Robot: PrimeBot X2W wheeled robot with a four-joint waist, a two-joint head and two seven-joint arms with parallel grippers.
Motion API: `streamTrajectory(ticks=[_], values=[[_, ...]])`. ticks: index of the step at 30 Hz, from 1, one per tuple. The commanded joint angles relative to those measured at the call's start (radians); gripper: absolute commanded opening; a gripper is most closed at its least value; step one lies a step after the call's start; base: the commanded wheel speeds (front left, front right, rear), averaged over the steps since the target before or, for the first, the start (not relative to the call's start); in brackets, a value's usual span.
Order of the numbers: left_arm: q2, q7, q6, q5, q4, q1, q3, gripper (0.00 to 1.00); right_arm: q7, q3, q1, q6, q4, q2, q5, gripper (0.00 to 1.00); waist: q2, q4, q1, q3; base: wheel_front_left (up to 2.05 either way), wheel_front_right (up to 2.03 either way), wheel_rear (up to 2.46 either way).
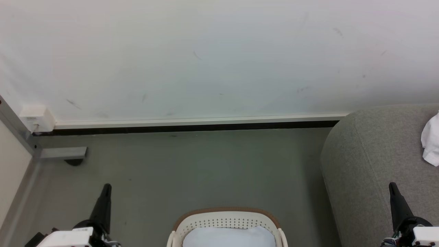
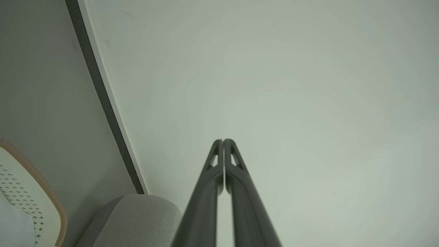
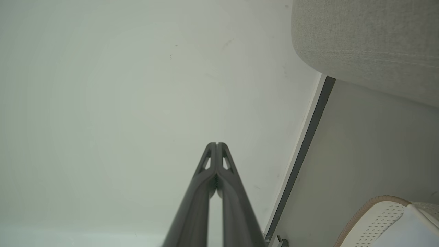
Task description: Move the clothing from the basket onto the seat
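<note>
While jaws meet, left arm (image 1: 67,238) and right arm (image 1: 425,236) flank basket (image 1: 226,222).

The head camera looks forward and down from well back: wall (image 1: 219,61) at 12 o'clock, basket (image 1: 223,223) at 6, seat (image 1: 370,154) at 3. The wrist cameras sight along the left hand (image 2: 223,141) and right hand (image 3: 216,144) toward that wall, each rolled sideways. All three views share wall, basket and seat.

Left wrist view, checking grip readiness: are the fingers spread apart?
No, the left gripper has its fingers pressed together at the tips.
</note>
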Motion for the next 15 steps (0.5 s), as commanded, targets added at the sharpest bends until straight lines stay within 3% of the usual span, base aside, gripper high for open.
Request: streamTrajectory(ticks=[1,15], values=[[0.002,0.004,-0.002,-0.014,-0.003,-0.009,0.002,0.00,0.003,-0.004,-0.012,-0.002,-0.005,-0.007,0.001,0.00,0.0000,0.000,0.0000,0.000,0.00,0.00,0.00],[0.002,0.004,-0.002,-0.014,-0.003,-0.009,0.002,0.00,0.003,-0.004,-0.012,-0.002,-0.005,-0.007,0.001,0.00,0.0000,0.000,0.0000,0.000,0.00,0.00,0.00]])
